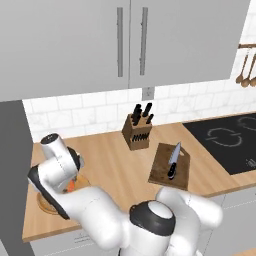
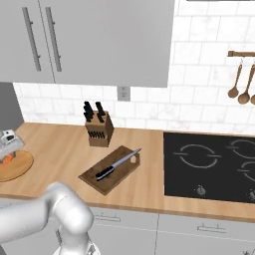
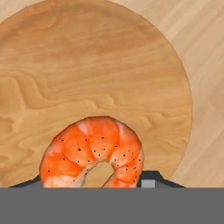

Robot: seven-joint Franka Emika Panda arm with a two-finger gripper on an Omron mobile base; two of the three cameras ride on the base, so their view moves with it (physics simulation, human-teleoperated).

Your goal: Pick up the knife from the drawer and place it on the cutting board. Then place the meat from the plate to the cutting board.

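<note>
Meat [image 3: 94, 153] between fingers [image 3: 148, 180], near plate [image 3: 87, 65] rim

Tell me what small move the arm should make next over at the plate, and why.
Probably lift the meat straight up off the plate. The knife already lies on the cutting board, and the gripper sits down around the shrimp-like piece, fingertips at either side. Whether the grip is firm cannot be told, so raise slowly.
</note>
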